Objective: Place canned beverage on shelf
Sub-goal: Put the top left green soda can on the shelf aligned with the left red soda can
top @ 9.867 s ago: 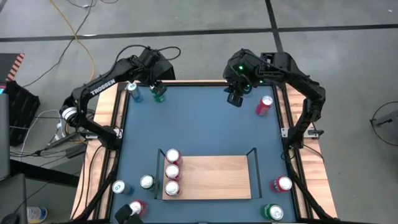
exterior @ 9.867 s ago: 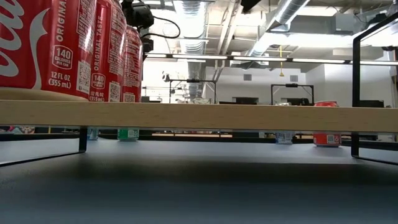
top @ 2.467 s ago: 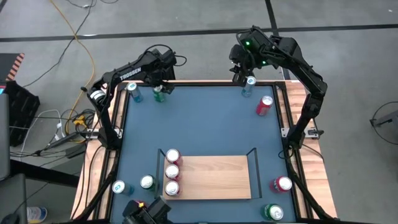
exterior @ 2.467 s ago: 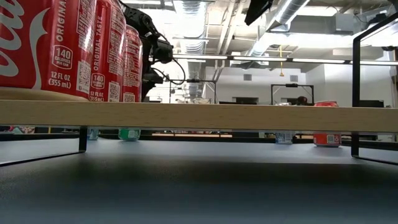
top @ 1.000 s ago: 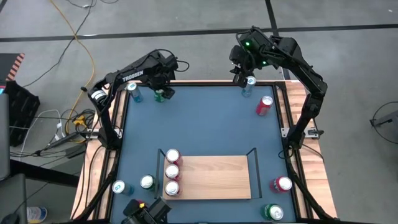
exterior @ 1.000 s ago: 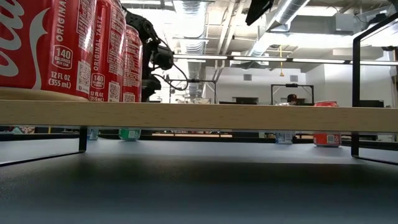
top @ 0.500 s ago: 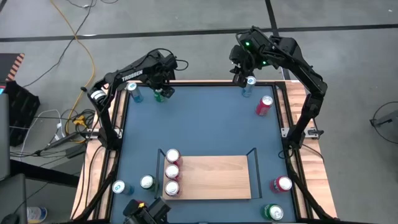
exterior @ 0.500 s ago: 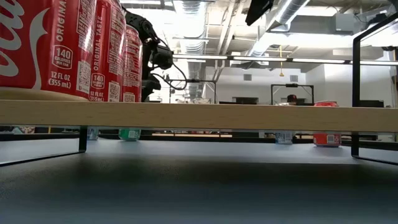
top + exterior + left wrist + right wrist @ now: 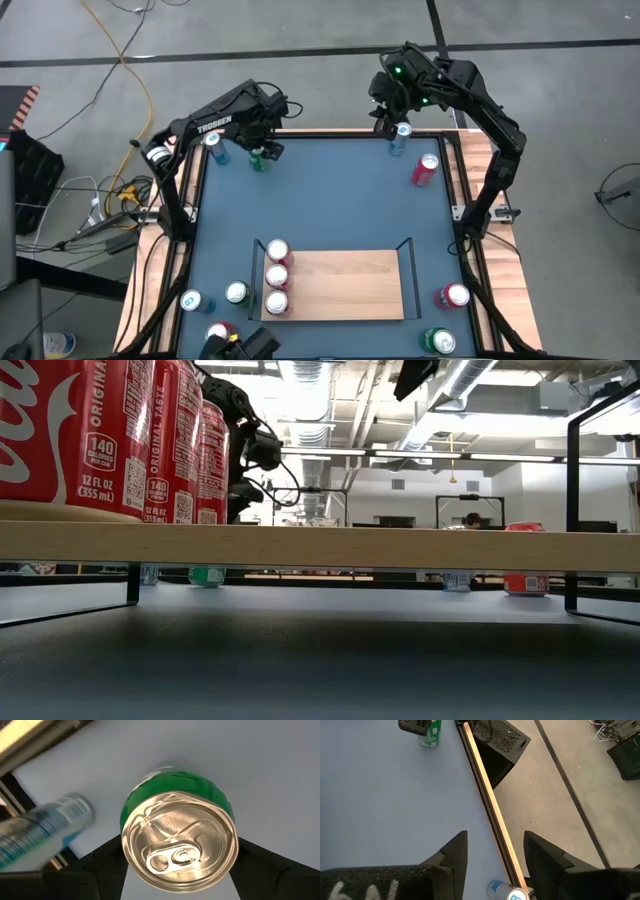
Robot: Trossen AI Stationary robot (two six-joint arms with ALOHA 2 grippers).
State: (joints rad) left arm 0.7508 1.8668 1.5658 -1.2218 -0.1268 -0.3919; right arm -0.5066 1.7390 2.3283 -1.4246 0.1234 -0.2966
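A green can (image 9: 177,845) stands upright at the table's far left (image 9: 260,160), and its base shows under the shelf in the low view (image 9: 207,574). My left gripper (image 9: 262,148) points straight down over it and is shut on it. The light-wood shelf (image 9: 345,285) sits near the front edge with three red cans (image 9: 277,275) standing in a row at its left end. My right gripper (image 9: 495,865) hangs open and raised at the far right, above a pale blue can (image 9: 400,135). My left gripper has the green can between its two fingers (image 9: 102,862), which meet opposite sides of the wall (image 9: 124,826) just below the top rim. The fingers come from above, pointing down. The can is upright; in the low view its base looks level with the tabletop.
Loose cans stand around the blue tabletop: a blue one (image 9: 213,148) beside the green can, a red one (image 9: 427,168) at far right, red (image 9: 453,296) and green (image 9: 438,342) at near right, several at near left (image 9: 236,293). The shelf's right part is bare wood.
My left gripper has rolled a good way about its downward line over the green can. At the near left edge a dark object has shifted right, uncovering a red can.
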